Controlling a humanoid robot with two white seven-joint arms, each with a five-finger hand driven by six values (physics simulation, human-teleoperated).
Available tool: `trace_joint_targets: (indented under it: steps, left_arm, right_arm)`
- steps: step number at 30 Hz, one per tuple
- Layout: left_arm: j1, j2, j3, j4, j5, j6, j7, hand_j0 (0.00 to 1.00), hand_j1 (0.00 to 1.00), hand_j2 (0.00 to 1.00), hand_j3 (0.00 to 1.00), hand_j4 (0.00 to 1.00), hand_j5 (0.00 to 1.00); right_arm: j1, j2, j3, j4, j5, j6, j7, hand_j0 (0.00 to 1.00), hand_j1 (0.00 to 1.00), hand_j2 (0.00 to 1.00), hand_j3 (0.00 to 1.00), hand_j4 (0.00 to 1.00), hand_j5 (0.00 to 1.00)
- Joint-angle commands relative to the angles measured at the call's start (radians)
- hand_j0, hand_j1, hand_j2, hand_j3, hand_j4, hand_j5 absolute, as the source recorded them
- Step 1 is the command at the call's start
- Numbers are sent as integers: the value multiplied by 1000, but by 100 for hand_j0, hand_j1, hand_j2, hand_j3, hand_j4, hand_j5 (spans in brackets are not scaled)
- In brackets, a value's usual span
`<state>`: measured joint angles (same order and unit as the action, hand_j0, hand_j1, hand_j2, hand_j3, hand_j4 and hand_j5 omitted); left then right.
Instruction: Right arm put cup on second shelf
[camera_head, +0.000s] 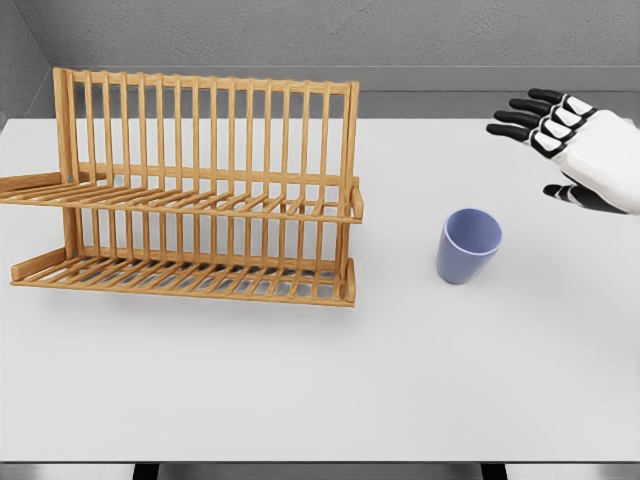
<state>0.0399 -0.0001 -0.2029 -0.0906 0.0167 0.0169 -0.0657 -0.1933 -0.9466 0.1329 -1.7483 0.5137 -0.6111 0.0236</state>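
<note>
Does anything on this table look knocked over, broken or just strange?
Nothing stands out. The blue cup stands upright on the white table, apart from the wooden rack, whose two shelves hold nothing. The right hand hovers above and right of the cup, fingers spread, touching nothing.

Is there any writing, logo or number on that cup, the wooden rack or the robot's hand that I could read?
None. The blue cup is plain, the wooden rack shows bare slats only, the right hand is unmarked white and black, and the white table carries no label or sign.
</note>
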Motion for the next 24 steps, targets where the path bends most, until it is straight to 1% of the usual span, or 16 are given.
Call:
trace_joint_targets:
  steps: [1, 3, 5, 6, 8, 9, 10, 11, 12, 14, 16, 19, 20, 21, 22, 24]
  left_arm:
    - [0, 0, -1, 0, -1, 0, 0, 100, 100, 100, 100, 100, 100]
    - [2, 0, 0, 0, 0, 0, 0, 100, 100, 100, 100, 100, 100]
    - [2, 0, -1, 0, 0, 0, 0, 100, 100, 100, 100, 100, 100]
    - [2, 0, -1, 0, 0, 0, 0, 100, 100, 100, 100, 100, 100]
    - [2, 0, 0, 0, 0, 0, 0, 100, 100, 100, 100, 100, 100]
    - [2, 0, -1, 0, -1, 0, 0, 100, 100, 100, 100, 100, 100]
    - [2, 0, 0, 0, 0, 0, 0, 100, 100, 100, 100, 100, 100]
    - [2, 0, 0, 0, 0, 0, 0, 100, 100, 100, 100, 100, 100]
    - [2, 0, -1, 0, 0, 0, 0, 100, 100, 100, 100, 100, 100]
    - [2, 0, 0, 0, 0, 0, 0, 100, 100, 100, 100, 100, 100]
    - [2, 0, 0, 0, 0, 0, 0, 100, 100, 100, 100, 100, 100]
    - [0, 0, 0, 0, 0, 0, 0, 100, 100, 100, 100, 100, 100]
    - [2, 0, 0, 0, -1, 0, 0, 100, 100, 100, 100, 100, 100]
    - [2, 0, 0, 0, 0, 0, 0, 100, 100, 100, 100, 100, 100]
    - [2, 0, 0, 0, 0, 0, 0, 100, 100, 100, 100, 100, 100]
    - [2, 0, -1, 0, -1, 0, 0, 100, 100, 100, 100, 100, 100]
  right_arm:
    - [0, -1, 1, 0, -6, 0, -1, 100, 100, 100, 100, 100, 100]
    - [-2, 0, -4, -2, -8, 0, -2, 100, 100, 100, 100, 100, 100]
    - [-2, -1, -6, 26, -11, 0, -2, 100, 100, 100, 100, 100, 100]
    - [-5, -12, 2, 44, -11, 0, -2, 100, 100, 100, 100, 100, 100]
    - [-6, -46, 2, 39, -9, 0, 16, 100, 100, 100, 100, 100, 100]
    - [-12, -70, -6, 35, -9, 0, 142, 100, 100, 100, 100, 100, 100]
    - [-31, -70, -9, 20, -11, 0, 303, 100, 100, 100, 100, 100, 100]
    - [-54, -70, -9, -4, -11, 0, 412, 100, 100, 100, 100, 100, 100]
    - [-78, -73, -9, -5, -11, 0, 488, 100, 100, 100, 100, 100, 100]
    - [-97, -73, -9, -5, -11, 0, 568, 100, 100, 100, 100, 100, 100]
    - [-114, -72, 19, -5, -11, 0, 587, 100, 100, 100, 100, 100, 100]
    - [-189, -70, 114, 3, -9, 0, 587, 100, 100, 100, 100, 100, 100]
    - [-227, -63, 157, 7, -9, 0, 587, 100, 100, 100, 100, 100, 100]
    - [-281, -58, 227, 12, -9, 0, 587, 100, 100, 100, 100, 100, 100]
    - [-301, -50, 274, 12, -9, 0, 587, 100, 100, 100, 100, 100, 100]
    - [-321, -49, 318, 18, -8, 0, 587, 100, 100, 100, 100, 100, 100]
